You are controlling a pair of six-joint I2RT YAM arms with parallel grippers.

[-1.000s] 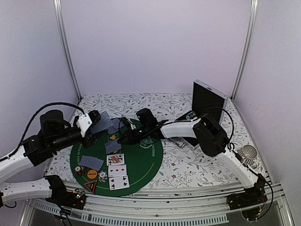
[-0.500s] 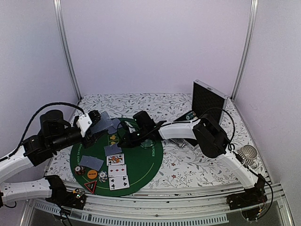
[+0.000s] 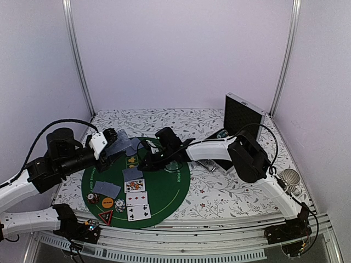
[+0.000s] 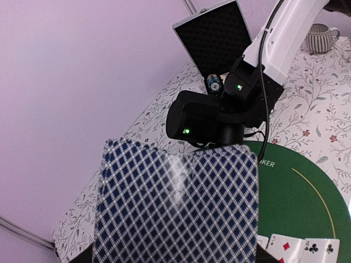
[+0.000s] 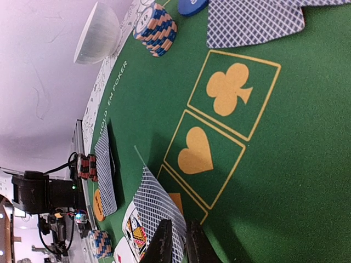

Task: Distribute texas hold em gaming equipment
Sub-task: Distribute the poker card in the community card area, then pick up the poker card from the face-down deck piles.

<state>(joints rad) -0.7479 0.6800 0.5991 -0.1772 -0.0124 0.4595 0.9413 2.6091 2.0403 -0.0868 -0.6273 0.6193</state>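
Note:
My left gripper (image 3: 109,146) holds a deck of blue-checked playing cards (image 4: 175,203), held up over the left edge of the green mat (image 3: 170,189). My right gripper (image 5: 180,226) reaches across the mat and is starting to open at the edge of one face-down card (image 5: 156,200), which lies low over a face-up court card (image 5: 133,234). Three face-up cards (image 3: 137,198) lie in a column. Nearby are a face-down card (image 3: 106,188), an orange disc (image 3: 108,201), chip stacks (image 3: 119,204), and a red-black triangle token (image 3: 105,217).
An open black case (image 3: 243,118) stands at the back right. A white ribbed cup (image 3: 289,178) sits at the right edge. More face-down cards (image 5: 255,22), a chip stack (image 5: 156,22) and a pale domed object (image 5: 97,33) lie at the mat's far side.
My right gripper has edged a little nearer with the face-down card. The left arm and its deck have not moved.

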